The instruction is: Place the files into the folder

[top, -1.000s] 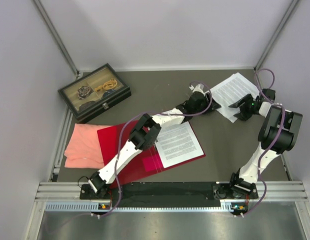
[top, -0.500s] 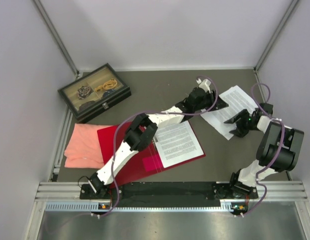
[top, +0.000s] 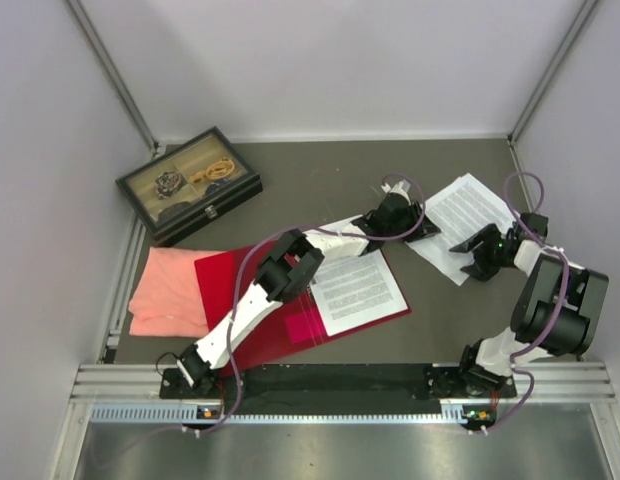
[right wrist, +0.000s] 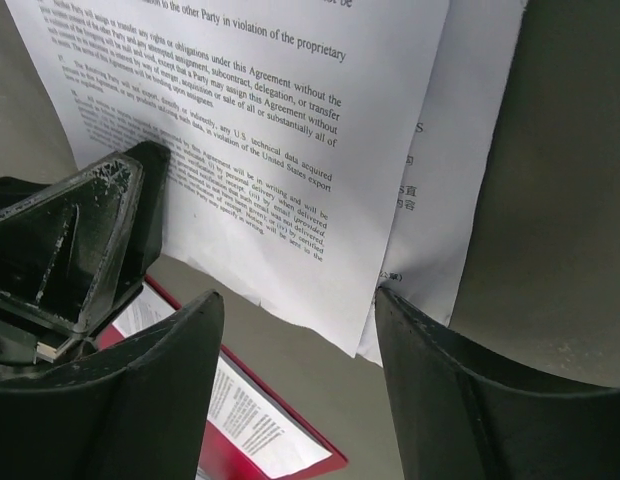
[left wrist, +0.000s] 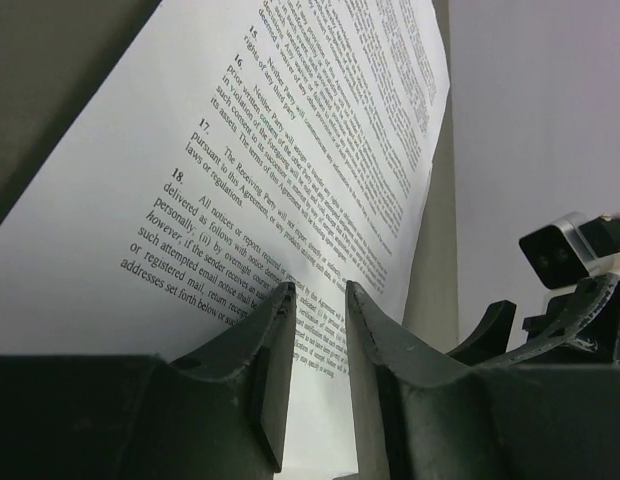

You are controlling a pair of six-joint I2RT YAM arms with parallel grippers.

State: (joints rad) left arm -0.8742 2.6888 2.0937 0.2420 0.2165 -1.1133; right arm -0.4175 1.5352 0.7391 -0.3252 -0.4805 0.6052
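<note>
Overhead, a grey surface holds an open red folder, lying near-left of the left gripper with one printed sheet already inside. Farther left of that gripper lie a salmon cloth and a black compartment box. The loose files, white printed sheets, sit between it and the right gripper. The left gripper's fingers stand a narrow gap apart, the top sheet's edge between them. The right gripper is spread wide over the sheets' near corner.
</note>
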